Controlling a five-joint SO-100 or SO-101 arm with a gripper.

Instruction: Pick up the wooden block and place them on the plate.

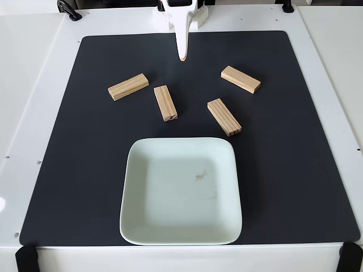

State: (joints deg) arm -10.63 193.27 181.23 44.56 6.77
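The white arm enters the fixed view at the middle of the worktop's far edge, its gripper (pixel 182 56) pointing toward the near edge, fingers drawn together into one narrow taper with an orange-tinted tip, holding nothing and clear of all objects.

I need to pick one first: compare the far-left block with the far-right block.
The far-left block slopes up toward the right in the fixed view; the far-right block slopes down toward the right. The left one sits slightly lower in the picture. Both are pale wooden bars lying flat on the black mat, off the plate.
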